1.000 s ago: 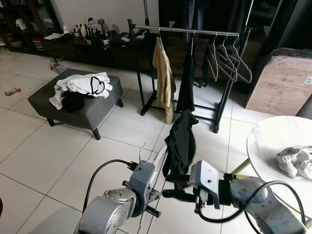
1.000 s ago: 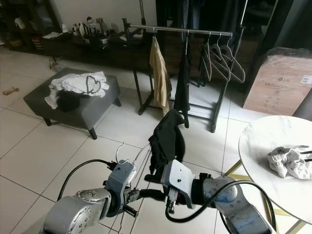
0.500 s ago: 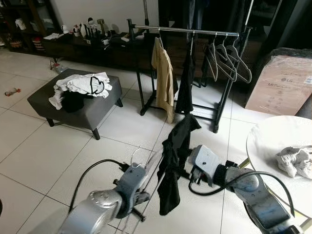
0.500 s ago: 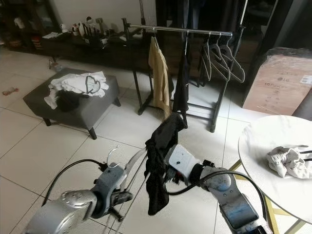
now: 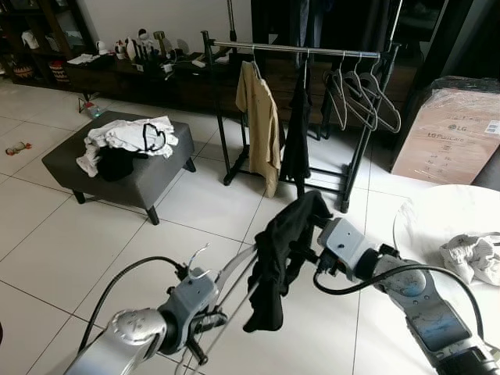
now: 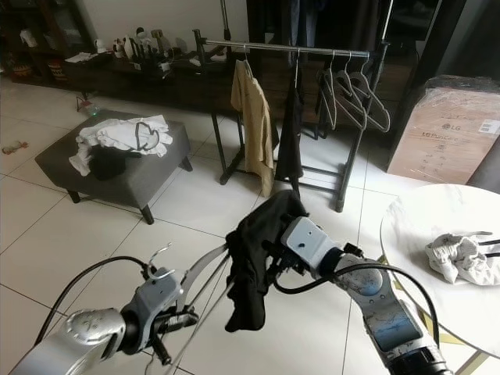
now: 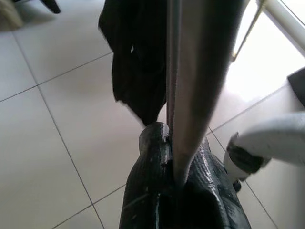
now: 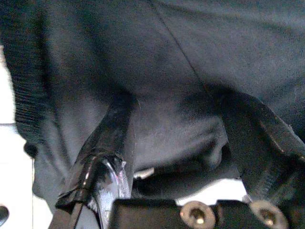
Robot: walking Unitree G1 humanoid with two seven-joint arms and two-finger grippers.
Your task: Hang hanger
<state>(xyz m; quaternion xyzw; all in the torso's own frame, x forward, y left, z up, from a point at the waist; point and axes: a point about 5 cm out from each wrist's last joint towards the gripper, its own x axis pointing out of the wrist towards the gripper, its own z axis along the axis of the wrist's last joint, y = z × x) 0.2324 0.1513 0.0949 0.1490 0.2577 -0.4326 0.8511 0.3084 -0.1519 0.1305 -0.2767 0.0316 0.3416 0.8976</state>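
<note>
- Two arms share the load: the left gripper (image 5: 209, 319) is clamped on the pale hanger (image 5: 234, 269), whose wire hook (image 5: 194, 256) sticks up just above the wrist, and the left wrist view shows the black fingers (image 7: 157, 152) closed around the hanger's bar.
- The right gripper (image 5: 312, 254) is buried in the black garment (image 5: 281, 250) draped over the hanger's far end; in the right wrist view its fingers (image 8: 102, 157) stand apart with dark cloth between and around them (whether they truly pinch it I cannot tell).
- Against a second ago, the right arm has stretched forward, so the garment now hangs further from the body, its top bunched over the gripper rather than standing as a tall peak.
- The left arm has shifted slightly left since then; the hanger now slants up from it toward the garment.
- The hanger and garment are held in the air over the tiled floor (image 5: 70, 242), well short of the clothes rack (image 5: 312, 51).
- On the rack hang a tan shirt (image 5: 260, 125), a dark garment (image 5: 297, 133) and several bare hangers (image 5: 363, 90), all as before.
- To the left sits a grey ottoman (image 5: 117, 168) with white and dark clothes (image 5: 129, 137) heaped on it.
- At the right, a round white surface (image 5: 430, 226) carries a crumpled pale cloth (image 5: 473, 258); behind it stands a cardboard box (image 5: 449, 137).
</note>
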